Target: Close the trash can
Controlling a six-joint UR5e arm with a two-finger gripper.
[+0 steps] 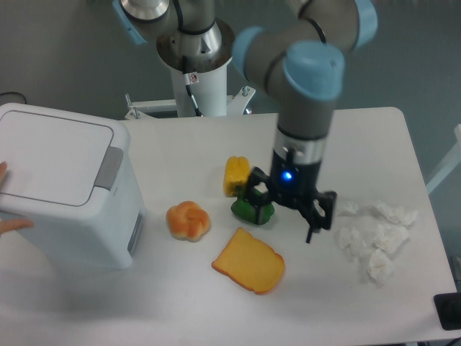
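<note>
The trash can (65, 194) is a large white boxy bin at the table's left. Its flat white lid (54, 155) lies down flat, with the grey latch strip (109, 167) along its right edge. My gripper (287, 215) hangs far to the right of the bin, over the middle of the table next to the green pepper (252, 210). Its fingers are spread open and hold nothing.
A yellow pepper (237, 175), a bread roll (188, 220) and a toast slice (248, 261) lie mid-table. Crumpled white tissues (376, 238) sit at the right. Fingertips of a person's hand (14, 223) show at the bin's left edge.
</note>
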